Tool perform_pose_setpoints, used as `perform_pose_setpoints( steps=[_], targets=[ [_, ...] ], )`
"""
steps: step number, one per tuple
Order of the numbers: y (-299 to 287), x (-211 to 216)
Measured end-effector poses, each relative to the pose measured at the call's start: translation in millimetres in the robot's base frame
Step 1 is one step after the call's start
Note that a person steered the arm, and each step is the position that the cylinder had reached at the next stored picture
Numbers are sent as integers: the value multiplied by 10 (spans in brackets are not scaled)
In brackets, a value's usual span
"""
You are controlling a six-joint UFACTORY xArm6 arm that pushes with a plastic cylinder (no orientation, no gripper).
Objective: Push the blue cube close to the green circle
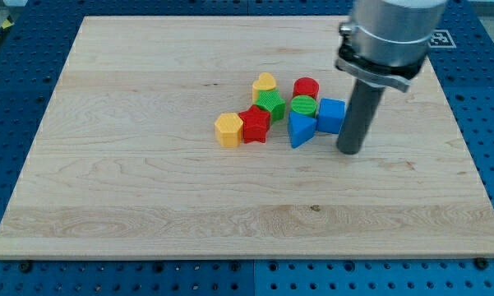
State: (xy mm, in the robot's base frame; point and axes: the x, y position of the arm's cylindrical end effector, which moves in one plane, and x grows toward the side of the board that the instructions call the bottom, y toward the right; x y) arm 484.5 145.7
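The blue cube (331,115) lies right of the board's middle. Its left side touches the green circle (304,106). My tip (350,150) stands just to the right of the blue cube and a little below it, close against its right side. The dark rod rises from there to the grey arm body at the view's top right.
A blue triangle (300,130) lies below the green circle. A red circle (306,87) lies above it. To the left are a green star (270,105), a yellow heart (265,85), a red star (255,125) and a yellow hexagon (228,130). The wooden board (148,205) rests on a blue pegboard table.
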Motion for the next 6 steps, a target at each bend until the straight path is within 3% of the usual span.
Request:
perform_pose_setpoints(
  steps=[3, 6],
  targets=[
    [240, -380],
    [-246, -569]
  ],
)
